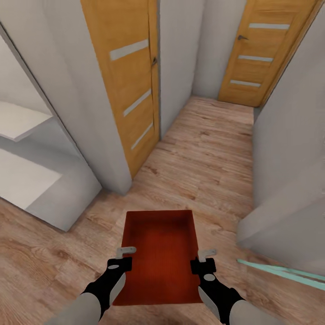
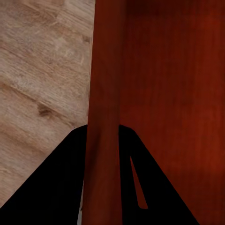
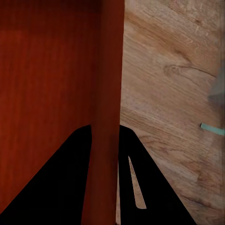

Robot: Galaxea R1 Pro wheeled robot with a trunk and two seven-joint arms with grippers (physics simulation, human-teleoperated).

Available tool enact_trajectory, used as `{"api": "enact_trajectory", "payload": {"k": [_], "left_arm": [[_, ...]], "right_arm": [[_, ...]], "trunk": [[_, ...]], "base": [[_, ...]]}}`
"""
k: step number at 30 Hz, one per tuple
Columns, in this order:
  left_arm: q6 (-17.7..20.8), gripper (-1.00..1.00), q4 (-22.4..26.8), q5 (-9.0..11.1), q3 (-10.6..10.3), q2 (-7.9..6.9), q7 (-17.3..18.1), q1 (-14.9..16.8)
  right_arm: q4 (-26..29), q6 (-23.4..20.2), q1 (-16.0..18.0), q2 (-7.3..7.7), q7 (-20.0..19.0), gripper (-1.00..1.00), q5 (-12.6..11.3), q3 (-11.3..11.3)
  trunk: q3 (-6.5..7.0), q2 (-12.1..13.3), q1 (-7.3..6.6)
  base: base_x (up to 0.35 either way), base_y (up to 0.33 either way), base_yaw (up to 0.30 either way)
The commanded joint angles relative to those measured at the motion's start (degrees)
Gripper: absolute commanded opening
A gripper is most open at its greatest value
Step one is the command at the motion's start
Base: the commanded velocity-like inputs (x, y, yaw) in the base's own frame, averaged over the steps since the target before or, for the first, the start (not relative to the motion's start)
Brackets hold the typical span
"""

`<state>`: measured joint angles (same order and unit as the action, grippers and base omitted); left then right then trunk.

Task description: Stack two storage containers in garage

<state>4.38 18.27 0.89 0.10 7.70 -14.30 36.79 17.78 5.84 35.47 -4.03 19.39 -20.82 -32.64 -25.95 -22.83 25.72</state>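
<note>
Corridor of wood-plank floor (image 1: 198,153) runs open ahead of the fingers – white wall corner (image 1: 108,171) and near door (image 1: 131,85) crowd the left, white wall (image 1: 289,149) hems the right, far door (image 1: 262,49) closes the end

The storage container (image 1: 158,257) is red-orange inside. The wood floor (image 1: 203,153) is light brown with plank lines. Two doors (image 1: 131,81) are orange-brown with pale stripes. Walls (image 1: 176,54) are white.

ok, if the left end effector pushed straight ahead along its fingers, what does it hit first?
Nothing new: the left end effector already straddles the left wall of the red-orange rectangular plastic bin, so that wall lies in its line. Beyond it, probably the light wood-plank floor; depth is unclear.
</note>
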Motion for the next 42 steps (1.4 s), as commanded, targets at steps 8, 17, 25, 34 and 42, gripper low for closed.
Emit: {"api": "enact_trajectory", "payload": {"k": [8,17,25,34,42], "left_arm": [[0.45,-1.00,0.22,-0.71,-0.01,-0.15,-0.55,-0.05],[0.45,-1.00,0.19,-0.71,-0.01,-0.15,-0.55,-0.05],[0.41,-1.00,0.23,-0.71,-0.01,-0.15,-0.55,-0.05],[0.38,-1.00,0.27,-0.71,-0.01,-0.15,-0.55,-0.05],[0.43,-1.00,0.26,-0.71,-0.01,-0.15,-0.55,-0.05]], "right_arm": [[-0.11,0.48,0.12,0.08,0.83,-1.00,-0.71,1.53],[-0.11,0.48,0.10,0.08,0.83,-1.00,-0.71,1.53],[-0.11,0.53,0.11,0.15,0.83,-1.00,-0.71,1.53],[-0.11,0.52,0.11,0.16,0.83,-1.00,-0.71,1.53],[-0.11,0.49,0.13,0.16,0.83,-1.00,-0.71,1.53]], "trunk": [[-0.07,-0.08,0.06],[-0.07,-0.08,0.06],[-0.07,-0.08,0.06],[-0.07,-0.08,0.06],[-0.07,-0.08,0.06]], "base": [[0.326,0.000,-0.225],[0.326,0.000,-0.081],[0.326,0.000,-0.002],[0.326,0.000,0.000],[0.326,0.000,0.000]]}}
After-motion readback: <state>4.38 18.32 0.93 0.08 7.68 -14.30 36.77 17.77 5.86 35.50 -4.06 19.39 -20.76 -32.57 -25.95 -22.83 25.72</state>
